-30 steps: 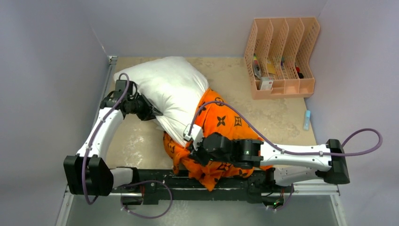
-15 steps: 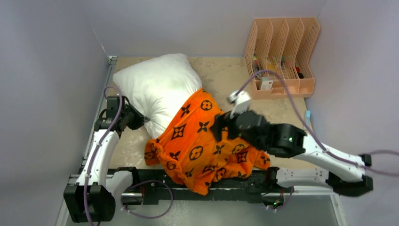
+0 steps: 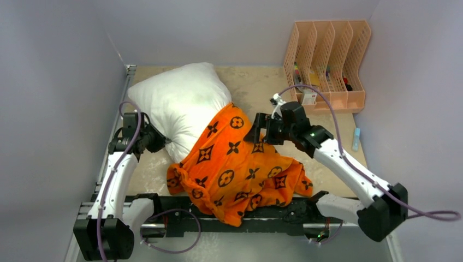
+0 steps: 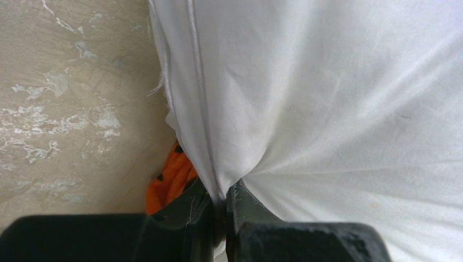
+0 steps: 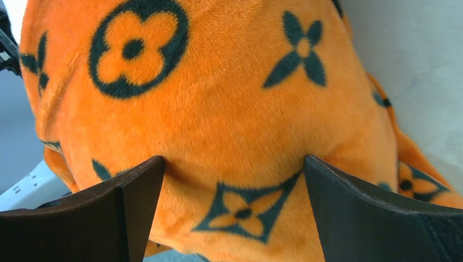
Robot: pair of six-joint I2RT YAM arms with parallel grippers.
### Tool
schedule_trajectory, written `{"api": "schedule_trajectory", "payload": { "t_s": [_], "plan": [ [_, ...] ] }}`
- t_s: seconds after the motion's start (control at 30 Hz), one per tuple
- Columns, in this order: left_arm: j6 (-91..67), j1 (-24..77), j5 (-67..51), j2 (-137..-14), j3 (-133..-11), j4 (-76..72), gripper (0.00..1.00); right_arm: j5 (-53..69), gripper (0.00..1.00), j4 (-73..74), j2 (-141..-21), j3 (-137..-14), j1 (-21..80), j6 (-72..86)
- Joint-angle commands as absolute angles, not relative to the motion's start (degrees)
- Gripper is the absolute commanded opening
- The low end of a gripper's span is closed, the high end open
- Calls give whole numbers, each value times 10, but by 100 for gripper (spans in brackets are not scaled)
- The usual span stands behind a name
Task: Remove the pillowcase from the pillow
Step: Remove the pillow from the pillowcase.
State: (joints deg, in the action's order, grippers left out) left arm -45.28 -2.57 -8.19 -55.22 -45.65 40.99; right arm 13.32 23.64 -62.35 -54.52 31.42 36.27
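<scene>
The enclosure had plain grey walls (image 3: 229, 27) around a beige, mottled table (image 3: 262, 87), scuffed white in patches; the pillow (image 3: 180, 103), white, smooth and puffy, lay at the far left, its near end covered by the pillowcase (image 3: 235, 164); that cover, orange plush with black flower and circle motifs, lay rumpled from the table's middle to the near edge; a peach lattice file rack (image 3: 327, 65) stood at the far right corner; the left gripper (image 4: 221, 204) was clamped on a pinch of the pillow's white edge seam, orange showing just beneath; the right gripper (image 5: 235, 180) stood wide apart, plush bulging between its fingers (image 5: 125, 207), nothing clamped.
</scene>
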Motion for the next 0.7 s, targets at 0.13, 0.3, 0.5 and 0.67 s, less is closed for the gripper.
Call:
{"api": "schedule_trajectory", "payload": {
  "t_s": [0.13,0.3,0.5,0.67],
  "plan": [
    [-420,-35,-2,-516,-463,445,0,120,26,192,-711,-553,313,337],
    [-440,-35,37,-519,-468,450,0,57,0,227,-596,-415,301,387],
    [-463,-38,63,-523,-468,451,0,-7,0,312,-465,-351,238,435],
    [-461,-43,65,-524,-471,452,0,11,0,317,-446,-335,185,433]
  ]
}}
